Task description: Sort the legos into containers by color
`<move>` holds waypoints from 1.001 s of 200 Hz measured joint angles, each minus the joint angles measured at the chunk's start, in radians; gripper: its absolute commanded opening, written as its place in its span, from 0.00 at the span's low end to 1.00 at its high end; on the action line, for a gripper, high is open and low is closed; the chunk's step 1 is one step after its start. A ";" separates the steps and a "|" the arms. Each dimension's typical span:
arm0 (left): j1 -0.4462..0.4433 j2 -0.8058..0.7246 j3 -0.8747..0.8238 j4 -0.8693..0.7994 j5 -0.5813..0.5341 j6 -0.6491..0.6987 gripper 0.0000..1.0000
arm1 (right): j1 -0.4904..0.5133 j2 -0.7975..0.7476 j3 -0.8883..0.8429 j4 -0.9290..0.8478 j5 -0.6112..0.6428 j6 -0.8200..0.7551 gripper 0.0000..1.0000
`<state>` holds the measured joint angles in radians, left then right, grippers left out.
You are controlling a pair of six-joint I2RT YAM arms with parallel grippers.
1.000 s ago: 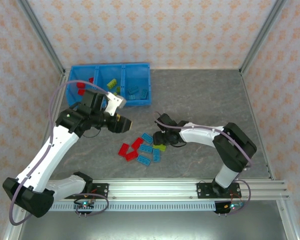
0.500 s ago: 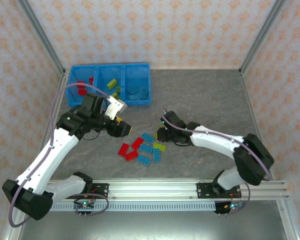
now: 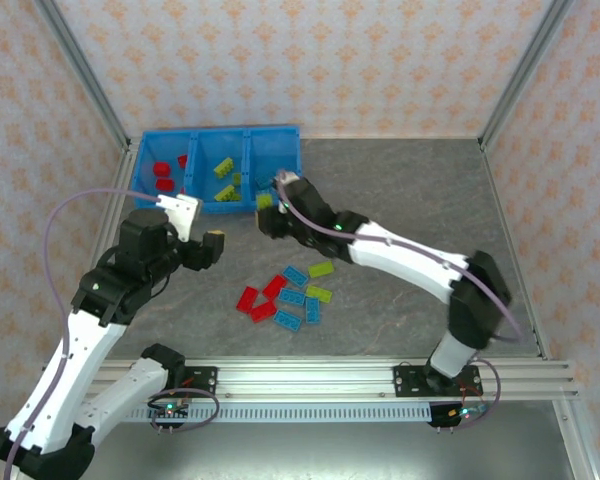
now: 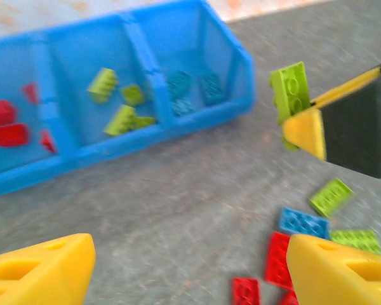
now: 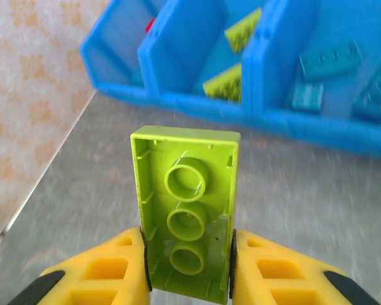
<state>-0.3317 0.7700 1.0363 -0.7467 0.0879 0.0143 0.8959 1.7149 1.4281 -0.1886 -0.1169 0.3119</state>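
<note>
Patterned walls close in a grey table (image 3: 430,200) on three sides, with the arms' rail along the 6 o'clock edge. The blue bin (image 3: 225,131) sits tight in the 11 o'clock corner. It has reds in its left compartment, limes in the middle and blues in the right. From 12 round to 4 o'clock the table lies bare, giving wide room to move. The loose bricks (image 3: 285,295) cluster near the centre, just toward 7 o'clock.

The right gripper (image 3: 267,208) is clamped on a lime brick (image 5: 187,216), held on end with its hollow underside facing the wrist camera. It hangs just off the bin's near wall, by the divider between the middle and right compartments. The left gripper (image 3: 212,245) stands wide open and holds nothing, at 9 o'clock of the loose bricks.

A second ago the right gripper was down at the loose bricks, jaws partly apart. The left gripper sat closer to them and was narrower.
</note>
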 measured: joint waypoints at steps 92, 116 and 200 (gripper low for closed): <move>0.053 -0.043 -0.030 0.035 -0.122 -0.033 0.80 | -0.087 0.908 1.231 -0.285 0.050 -0.138 0.55; 0.064 -0.035 -0.030 0.039 -0.122 -0.036 0.80 | -0.091 0.915 1.250 -0.334 0.043 -0.153 0.58; 0.071 0.093 -0.011 0.015 -0.113 -0.060 0.82 | -0.083 0.227 0.607 -0.491 -0.084 -0.153 0.66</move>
<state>-0.2611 0.8627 1.0256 -0.7319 -0.0250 -0.0460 0.8127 1.9423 2.0346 -0.6800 -0.2008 0.1593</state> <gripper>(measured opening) 0.817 0.625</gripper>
